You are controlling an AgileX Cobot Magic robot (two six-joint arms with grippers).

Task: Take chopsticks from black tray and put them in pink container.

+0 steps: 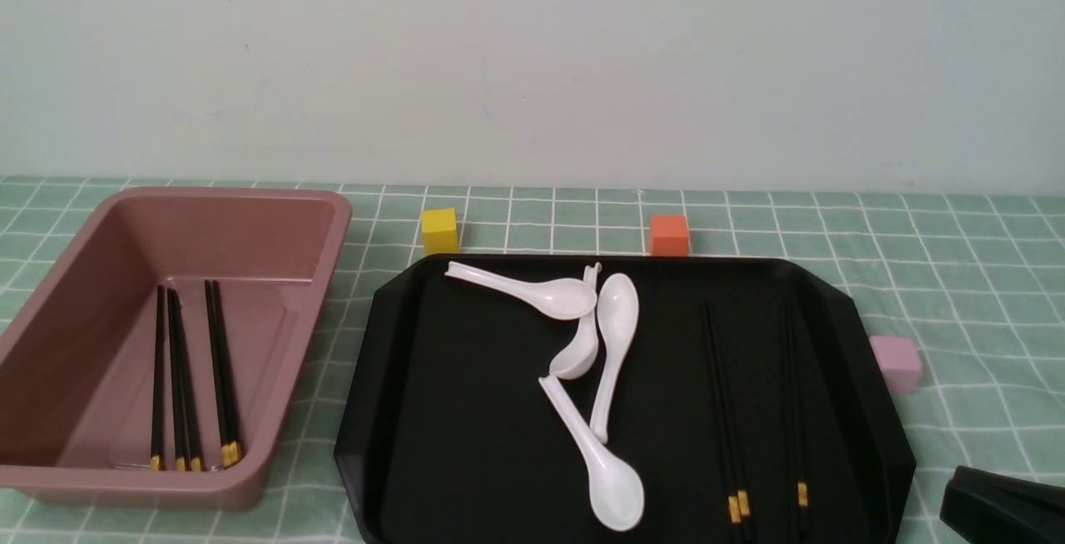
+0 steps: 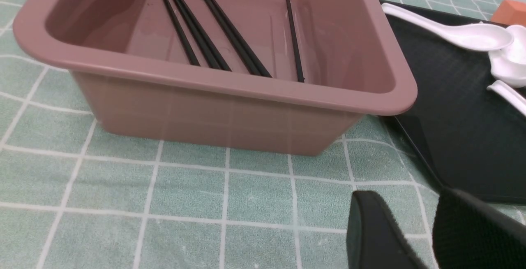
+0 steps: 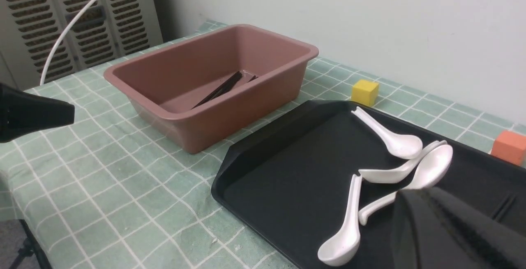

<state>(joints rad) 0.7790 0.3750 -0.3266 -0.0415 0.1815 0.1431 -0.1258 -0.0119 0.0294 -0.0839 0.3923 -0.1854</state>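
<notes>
The pink container [image 1: 274, 344] stands at the left with several black chopsticks [image 1: 187, 378] lying in it; the left wrist view looks down on those chopsticks [image 2: 213, 30]. On the right side of the black tray [image 1: 399, 411] lie three chopsticks, a pair [image 1: 724, 411] and a single one [image 1: 795, 411]. My left gripper [image 2: 419, 219] hovers open and empty over the cloth, between the container's near wall [image 2: 205, 108] and the tray's corner [image 2: 452, 145]. My right gripper [image 3: 411, 203] is shut and empty, high and just to the right of the tray's near right corner [image 1: 998, 506].
Several white soup spoons [image 1: 599, 336] lie tangled in the tray's middle. A yellow cube [image 1: 439, 229] and an orange cube [image 1: 669, 234] sit behind the tray, and a pale pink cube [image 1: 896, 363] sits at its right. A green checked cloth [image 1: 957, 278] covers the table.
</notes>
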